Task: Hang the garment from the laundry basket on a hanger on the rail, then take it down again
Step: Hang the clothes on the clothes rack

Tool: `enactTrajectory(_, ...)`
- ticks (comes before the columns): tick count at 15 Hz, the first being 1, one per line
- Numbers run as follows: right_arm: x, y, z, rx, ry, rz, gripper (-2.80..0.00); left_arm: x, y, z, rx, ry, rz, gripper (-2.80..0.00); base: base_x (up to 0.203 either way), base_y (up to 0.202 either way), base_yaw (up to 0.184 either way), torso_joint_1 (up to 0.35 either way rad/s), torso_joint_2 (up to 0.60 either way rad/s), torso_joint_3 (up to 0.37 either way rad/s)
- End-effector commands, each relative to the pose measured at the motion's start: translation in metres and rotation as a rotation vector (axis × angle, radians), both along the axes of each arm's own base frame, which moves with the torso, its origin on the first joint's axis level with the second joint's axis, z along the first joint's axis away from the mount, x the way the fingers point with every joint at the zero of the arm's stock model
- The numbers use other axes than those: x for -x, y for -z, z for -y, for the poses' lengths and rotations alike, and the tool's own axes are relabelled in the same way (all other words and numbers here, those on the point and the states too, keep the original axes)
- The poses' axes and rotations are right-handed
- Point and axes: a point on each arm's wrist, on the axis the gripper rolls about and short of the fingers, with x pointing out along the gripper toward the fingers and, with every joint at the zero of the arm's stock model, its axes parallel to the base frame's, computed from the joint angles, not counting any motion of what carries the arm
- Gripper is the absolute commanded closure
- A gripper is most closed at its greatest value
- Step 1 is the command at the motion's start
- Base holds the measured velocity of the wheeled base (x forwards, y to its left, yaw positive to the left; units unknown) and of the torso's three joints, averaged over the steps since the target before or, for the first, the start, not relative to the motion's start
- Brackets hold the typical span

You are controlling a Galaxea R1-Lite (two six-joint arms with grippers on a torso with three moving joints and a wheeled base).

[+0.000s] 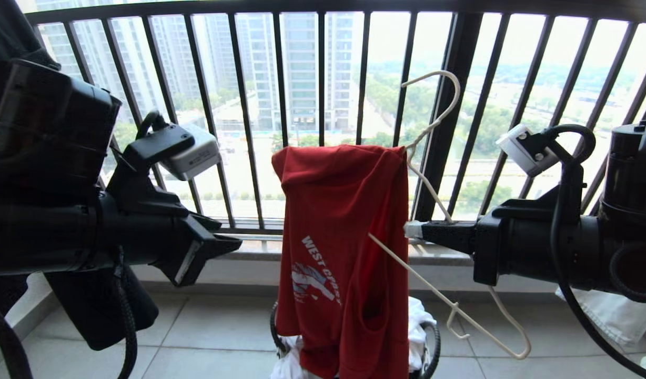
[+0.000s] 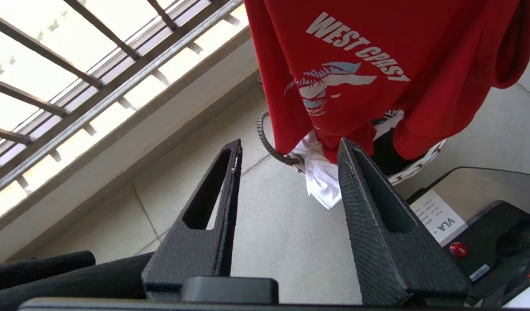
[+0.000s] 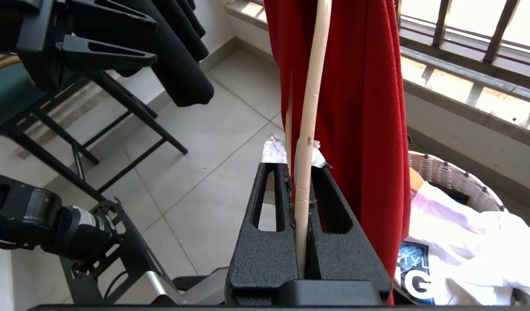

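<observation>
The red "WEST COAST" garment (image 1: pixel 333 210) droops from one arm of the white wire hanger (image 1: pixel 449 95), which is tilted with its hook up and its other arm bare. My right gripper (image 1: pixel 415 230) is shut on the hanger wire, seen close up in the right wrist view as gripper (image 3: pixel 297 166), hanger (image 3: pixel 310 86) and garment (image 3: pixel 368 108). My left gripper (image 1: pixel 218 247) is open and empty, left of the garment and apart from it; its wrist view shows gripper (image 2: pixel 289 142) and garment (image 2: pixel 377 43). The laundry basket (image 1: pixel 433 342) stands below the hem. The rail is out of view.
A white printed T-shirt (image 3: pixel 463 224) lies in the laundry basket (image 3: pixel 446 172). The dark barred window railing (image 1: pixel 323 79) and its stone sill run close behind. My black left arm hangs over a folding stand's legs (image 3: pixel 118 112) on the left. White cloth (image 1: pixel 612 316) lies at right.
</observation>
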Motion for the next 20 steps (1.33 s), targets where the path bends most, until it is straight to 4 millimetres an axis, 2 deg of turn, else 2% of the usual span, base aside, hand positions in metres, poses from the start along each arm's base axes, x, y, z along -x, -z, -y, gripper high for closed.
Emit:
enactTrajectory(1, -0.001, 0.000, -0.003, -0.006, -0.013, -0.013, 0.00, 0.008, 0.010, -0.007, -0.018, 0.032, 0.117, -2.80, 0.000, 0.000, 0.000, 0.000, 0.00, 0.000)
enactTrajectory(4, 0.002, -0.001, -0.005, -0.016, -0.024, -0.033, 0.00, -0.002, 0.018, 0.010, 0.006, 0.089, 0.253, -2.80, 0.000, 0.000, 0.000, 0.000, 0.00, 0.000)
enactTrajectory(7, 0.003, -0.003, -0.006, -0.039, -0.032, -0.054, 0.00, -0.005, 0.030, 0.027, 0.026, 0.129, 0.288, -2.80, 0.000, 0.000, 0.000, 0.000, 0.00, 0.000)
enactTrajectory(10, 0.004, -0.004, -0.006, -0.041, -0.034, -0.051, 0.00, -0.009, 0.037, 0.034, 0.027, 0.135, 0.267, -2.80, 0.000, 0.000, 0.000, 0.000, 0.00, 0.000)
enactTrajectory(13, 0.004, -0.005, -0.006, -0.042, -0.036, -0.050, 0.00, -0.011, 0.026, 0.034, 0.087, 0.085, 0.386, -2.80, 0.000, 0.000, 0.000, 0.000, 0.00, 0.000)
enactTrajectory(16, 0.005, -0.005, -0.007, -0.042, -0.042, -0.049, 0.00, -0.021, 0.021, 0.039, 0.130, -0.013, 0.492, -2.80, 0.000, 0.000, 0.000, 0.000, 0.00, 0.000)
enactTrajectory(20, 0.008, -0.007, -0.007, -0.047, -0.047, -0.043, 0.00, -0.034, 0.030, 0.049, 0.132, -0.040, 0.503, -2.80, 0.000, 0.000, 0.000, 0.000, 0.00, 0.000)
